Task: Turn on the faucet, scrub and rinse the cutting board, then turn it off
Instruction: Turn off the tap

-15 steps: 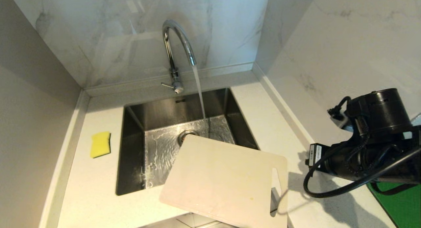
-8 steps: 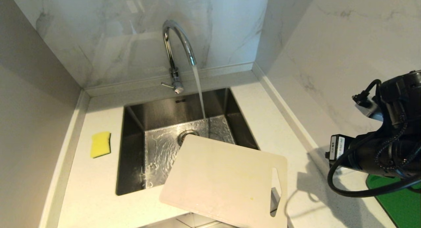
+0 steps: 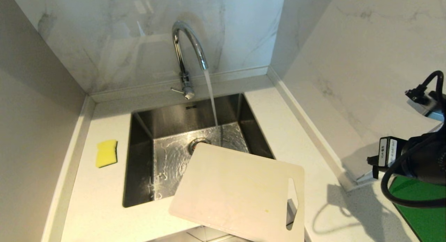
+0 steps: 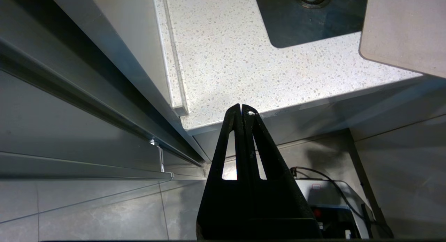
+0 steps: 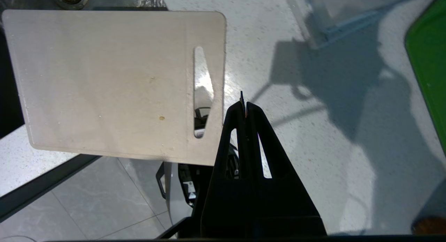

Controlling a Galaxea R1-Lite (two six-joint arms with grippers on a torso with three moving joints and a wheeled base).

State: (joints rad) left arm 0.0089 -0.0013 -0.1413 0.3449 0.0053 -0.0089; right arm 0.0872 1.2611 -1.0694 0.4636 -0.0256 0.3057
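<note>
Your right gripper (image 5: 243, 104) hung above the tabletop (image 3: 104, 200) just beside the cutting board's (image 3: 240, 193) slot-handle end, jaws pressed together and holding nothing. Its arm showed at the head view's right edge. The board lay across the sink's (image 3: 139, 158) front right corner, overhanging the tabletop edge. The faucet (image 3: 186, 53) ran into the sink. Your left gripper (image 4: 241, 111) hung high by the tabletop's front edge, jaws pressed together.
</note>
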